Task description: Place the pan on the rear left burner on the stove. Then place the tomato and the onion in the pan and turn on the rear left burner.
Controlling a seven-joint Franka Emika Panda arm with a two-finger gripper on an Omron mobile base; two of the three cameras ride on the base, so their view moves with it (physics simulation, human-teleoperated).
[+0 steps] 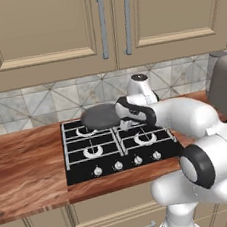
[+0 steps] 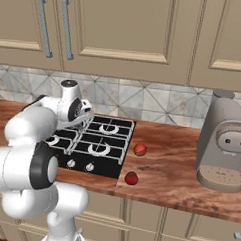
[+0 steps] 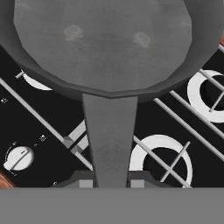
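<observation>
My gripper (image 3: pixel 111 182) is shut on the flat handle (image 3: pixel 109 140) of the dark grey pan (image 3: pixel 105 43). In the left base view the pan (image 1: pixel 100 116) hangs slightly above the back left of the black stove (image 1: pixel 76 165), over the rear left burner (image 1: pixel 82 132), with the gripper (image 1: pixel 124 119) at its right side. On the wooden counter right of the stove (image 2: pixel 112 164) lie two small round things: a brownish-red one that looks like the onion (image 2: pixel 140 149), and a red one nearer the front edge that looks like the tomato (image 2: pixel 131 178).
Several silver knobs (image 1: pixel 118 165) line the stove's front; one knob (image 3: pixel 19 158) shows left of the pan handle in the hand view. A tall grey coffee machine (image 2: pixel 223 148) stands at the counter's right end. Wall cabinets (image 1: pixel 100 26) hang above the tiled backsplash.
</observation>
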